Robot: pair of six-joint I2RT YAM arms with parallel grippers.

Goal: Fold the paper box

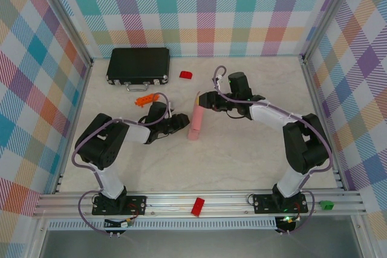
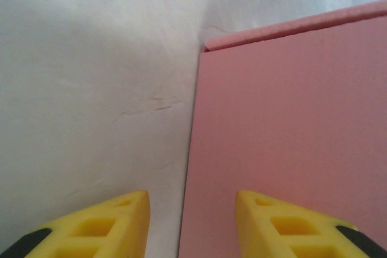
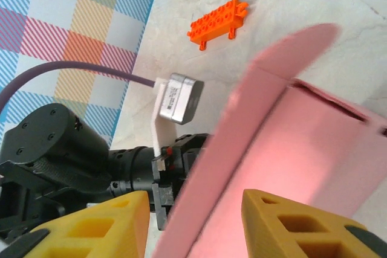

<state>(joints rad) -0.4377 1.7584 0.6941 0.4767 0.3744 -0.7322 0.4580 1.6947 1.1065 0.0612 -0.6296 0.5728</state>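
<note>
The paper box (image 1: 195,120) stands near the middle of the table (image 1: 242,155), between both grippers. The left gripper (image 2: 190,200) is half open at its side, holding nothing. The right gripper (image 3: 193,200) is half open around a flap; grip unclear

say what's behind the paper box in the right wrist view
Behind the paper box sits the left arm's black wrist with its silver camera; farther off, an orange brick on the table. The box hides the fingertips of the left claw.
</note>
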